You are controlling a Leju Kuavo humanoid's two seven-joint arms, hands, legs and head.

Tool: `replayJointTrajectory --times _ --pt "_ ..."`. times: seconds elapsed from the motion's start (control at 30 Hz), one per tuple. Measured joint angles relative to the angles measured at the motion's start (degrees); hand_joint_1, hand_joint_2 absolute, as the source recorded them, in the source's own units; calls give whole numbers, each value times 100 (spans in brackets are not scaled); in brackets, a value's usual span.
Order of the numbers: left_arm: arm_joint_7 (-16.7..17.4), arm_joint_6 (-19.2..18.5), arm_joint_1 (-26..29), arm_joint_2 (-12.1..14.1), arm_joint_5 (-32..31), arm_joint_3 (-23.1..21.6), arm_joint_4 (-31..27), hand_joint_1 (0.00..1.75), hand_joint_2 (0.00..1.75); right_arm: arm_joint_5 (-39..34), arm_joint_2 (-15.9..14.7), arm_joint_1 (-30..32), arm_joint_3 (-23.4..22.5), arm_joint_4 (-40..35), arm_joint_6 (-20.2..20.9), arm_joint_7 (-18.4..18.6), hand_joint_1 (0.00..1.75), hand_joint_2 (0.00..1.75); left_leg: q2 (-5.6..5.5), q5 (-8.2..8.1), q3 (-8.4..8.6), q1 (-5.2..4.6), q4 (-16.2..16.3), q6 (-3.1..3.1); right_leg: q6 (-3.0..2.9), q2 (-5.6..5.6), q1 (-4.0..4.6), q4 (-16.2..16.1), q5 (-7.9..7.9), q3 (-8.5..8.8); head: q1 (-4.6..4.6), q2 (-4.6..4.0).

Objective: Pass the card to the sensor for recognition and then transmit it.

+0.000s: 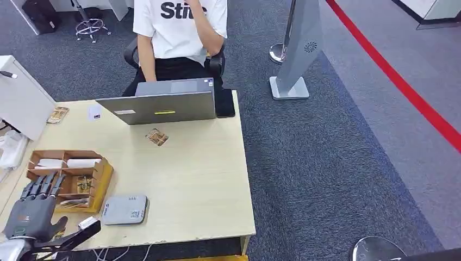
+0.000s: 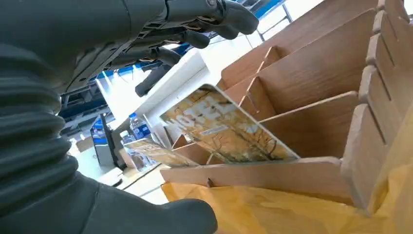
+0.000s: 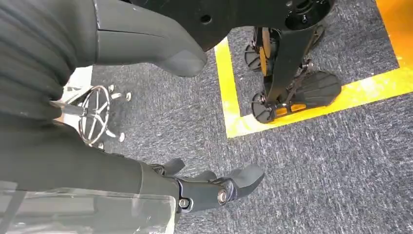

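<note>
Card (image 2: 221, 127) unpicked, leaning in wooden organizer (image 1: 100, 179) at nine o'clock on tabletop (image 1: 195, 179); left hand (image 1: 35, 209) spread above it, holding nothing (right hand (image 3: 214, 187) hanging idle, fingers loose). Sensor (image 1: 125, 209) pass and handover pending.

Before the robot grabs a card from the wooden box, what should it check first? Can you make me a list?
1. Left hand open and holding nothing: ok, fingers spread above the wooden box.
2. A card is there to take: ok, one leans tilted in a slot.
3. Fingers already touching that card: not ok, they hover apart from it.
4. Grey sensor free for the card: ok, nothing lies on it.
5. Right hand out of the way: ok, it hangs over the carpet.
6. Person behind the laptop ready to receive: cannot tell.
</note>
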Motion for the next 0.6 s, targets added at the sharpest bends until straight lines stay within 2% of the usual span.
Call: replayJointTrajectory --times 0.6 --pt "68 -72 5 -15 -33 -48 -4 0 175 2 2 0 -48 0 -52 -55 0 175 0 0 0 0 0 0 0 0 0 0 0 1 0 -2"
